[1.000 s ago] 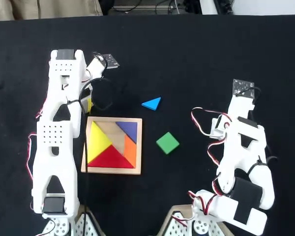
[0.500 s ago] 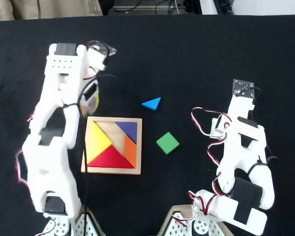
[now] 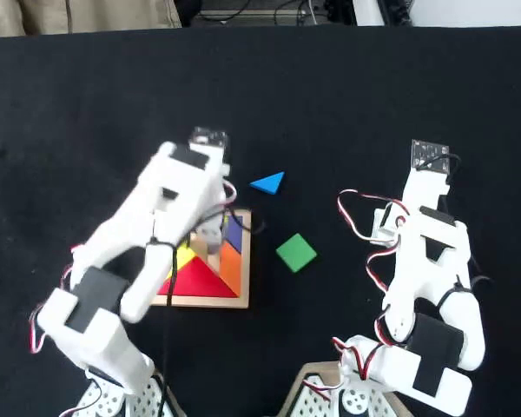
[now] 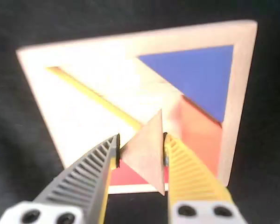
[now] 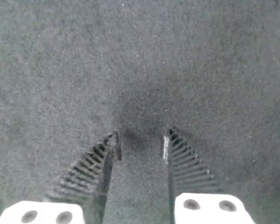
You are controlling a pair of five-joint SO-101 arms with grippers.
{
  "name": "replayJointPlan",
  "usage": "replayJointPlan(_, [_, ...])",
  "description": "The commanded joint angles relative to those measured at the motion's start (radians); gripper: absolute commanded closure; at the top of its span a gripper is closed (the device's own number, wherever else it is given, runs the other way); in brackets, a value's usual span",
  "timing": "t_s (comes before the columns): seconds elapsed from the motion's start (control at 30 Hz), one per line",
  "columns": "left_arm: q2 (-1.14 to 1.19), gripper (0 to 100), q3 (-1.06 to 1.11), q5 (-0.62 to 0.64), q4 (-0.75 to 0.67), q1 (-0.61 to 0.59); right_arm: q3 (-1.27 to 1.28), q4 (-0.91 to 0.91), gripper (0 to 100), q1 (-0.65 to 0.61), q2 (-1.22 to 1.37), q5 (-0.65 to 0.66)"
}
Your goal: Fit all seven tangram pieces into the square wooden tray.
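Left gripper (image 4: 140,142) pinches a pale triangle (image 4: 147,151) held flat, my fingers pressed to its long side and the corner opposite, its point aimed sideways at the left finger. It hangs over the middle of the tray (image 4: 245,93). The bare gap it must fill lies just ahead of my fingertips, between the yellow piece (image 3: 182,254) and the dark blue piece (image 4: 196,77), with the orange piece (image 4: 196,135) beside it. I judge it needs lowering and lining up with the gap, with little travel. From above, my own arm covers the gap and much of the tray's left half, and the gap's outline is hard to make out. Blue triangle (image 3: 269,182) and green square (image 3: 296,252) lie loose on the cloth (image 3: 373,87) between the arms. Right gripper (image 5: 141,140) hangs spread over bare cloth, well apart.
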Motion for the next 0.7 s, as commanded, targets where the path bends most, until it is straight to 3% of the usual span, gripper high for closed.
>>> replayJointPlan(0.0, [-0.106, 93, 0.125, 0.109, -0.175, 0.024, -0.013, -0.006, 84.7, -0.018, -0.013, 0.006])
replayJointPlan(0.33, [-0.124, 92, 0.159, 0.12, -0.21, 0.033, -0.013, -0.006, 84.7, -0.018, -0.015, 0.008])
replayJointPlan(0.53, [-0.124, 75, 0.18, 0.117, -0.166, 0.035, -0.013, -0.006, 84.7, -0.018, -0.015, 0.008])
replayJointPlan(0.67, [-0.135, 75, 0.191, 0.117, -0.161, 0.036, -0.013, -0.006, 84.7, -0.018, -0.015, 0.008])
